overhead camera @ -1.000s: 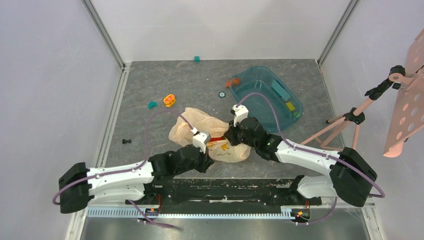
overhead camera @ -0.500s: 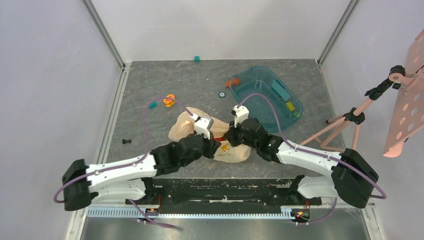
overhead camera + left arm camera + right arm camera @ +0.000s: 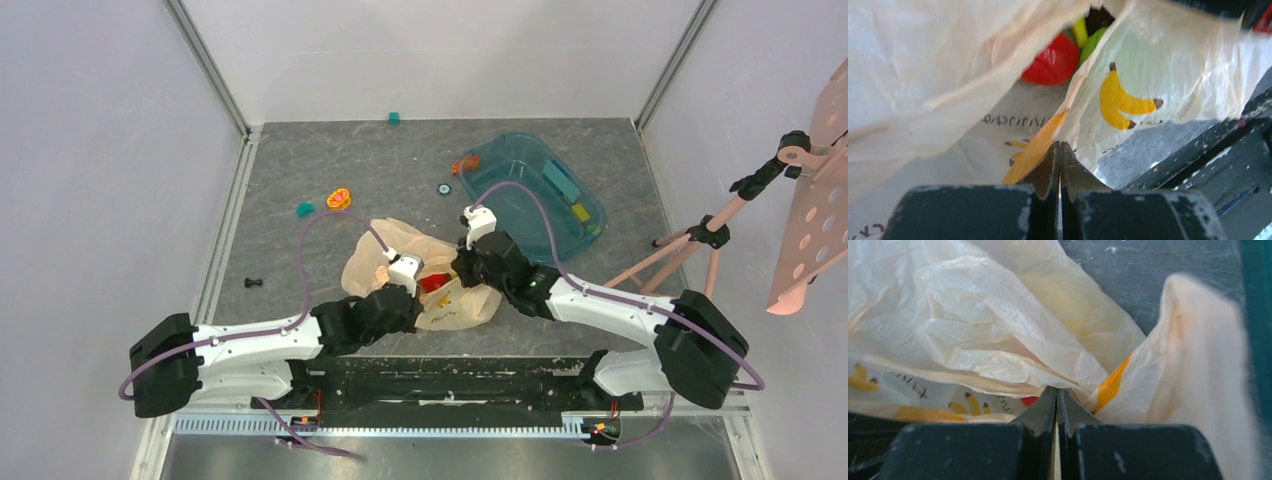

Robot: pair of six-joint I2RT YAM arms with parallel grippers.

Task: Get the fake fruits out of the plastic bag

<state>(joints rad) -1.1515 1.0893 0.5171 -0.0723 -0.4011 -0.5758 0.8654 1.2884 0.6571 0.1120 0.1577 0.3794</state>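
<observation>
My left pincer (image 3: 1059, 146) is shut tight on a fold of the bag (image 3: 933, 75), right at the lip of its mouth, with the thin film nipped between the tips. My right pincer (image 3: 1057, 391) is closed the same way on the opposite lip. Through the gap I see the fruits still inside: a red fruit (image 3: 1050, 62), a green fruit (image 3: 1094, 41) and a yellow tip behind them. The bag lies on the table (image 3: 300, 170) between my arms, near the tub (image 3: 530, 190). I judge the step is opening the mouth, so I should draw the two lips apart gently and level, without tearing the film or letting it slip. Then one pincer can release and reach for the red fruit, which looks nearest the opening.
</observation>
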